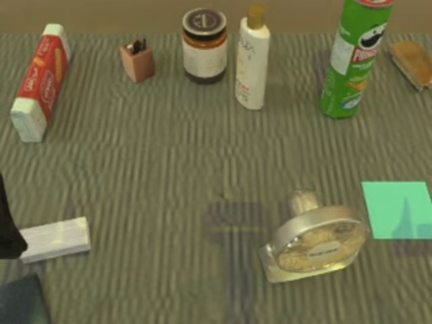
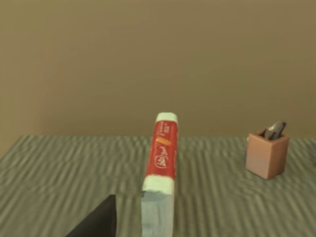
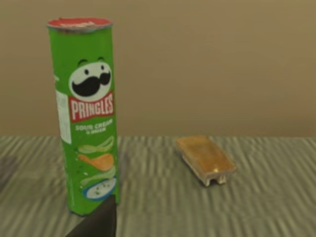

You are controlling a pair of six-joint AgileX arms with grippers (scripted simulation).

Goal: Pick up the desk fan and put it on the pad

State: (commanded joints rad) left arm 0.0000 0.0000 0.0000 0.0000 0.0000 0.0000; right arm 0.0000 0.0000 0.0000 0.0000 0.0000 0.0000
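Observation:
The desk fan (image 1: pixel 315 244), silvery-white and round with a beige centre and a small dark label, sits on the table right of centre near the front. The mint-green pad (image 1: pixel 397 209) lies flat just to its right, apart from it, with an arm's shadow across it. My left arm (image 1: pixel 7 226) is parked at the table's left edge, far from the fan. One dark finger (image 2: pixel 101 222) shows in its wrist view with bare cloth beside it, so that gripper is open. My right arm is outside the top view. Its finger (image 3: pixel 101 222) also stands alone, open. Neither wrist view shows the fan or the pad.
A white block (image 1: pixel 54 239) lies by the left arm. Along the back stand a red-and-white packet (image 1: pixel 40 81), a small brown holder (image 1: pixel 137 61), a jar (image 1: pixel 204 46), a cream bottle (image 1: pixel 252 61), a green Pringles can (image 1: pixel 351 61) and a tan sponge-like block (image 1: pixel 412 62).

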